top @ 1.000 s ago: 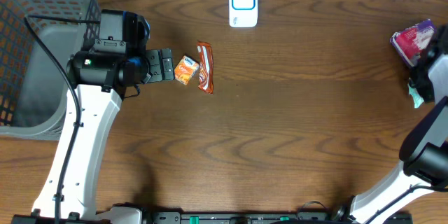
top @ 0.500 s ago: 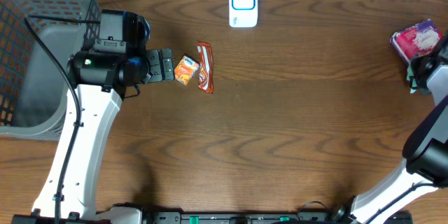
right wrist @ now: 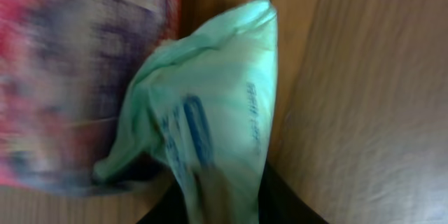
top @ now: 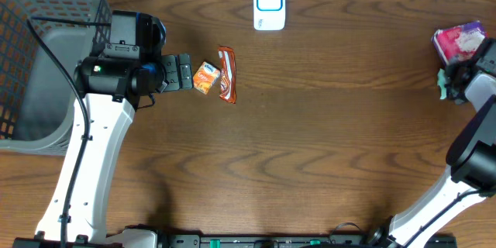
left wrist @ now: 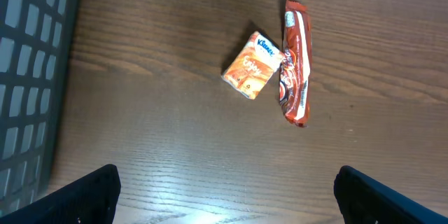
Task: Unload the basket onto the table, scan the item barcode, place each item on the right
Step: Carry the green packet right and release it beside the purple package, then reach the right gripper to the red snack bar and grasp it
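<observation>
Overhead: scanner at the table's 12 o'clock edge. Left gripper toward 10 o'clock, jaws spread wide and empty; right gripper at 2 o'clock with green packet.
Left wrist: orange tissue pack against red snack bar, at 12 o'clock of the parted fingers.
Right wrist: blurred; the packet's lower end sits between the fingers, but whether they are gripping it cannot be told.
</observation>
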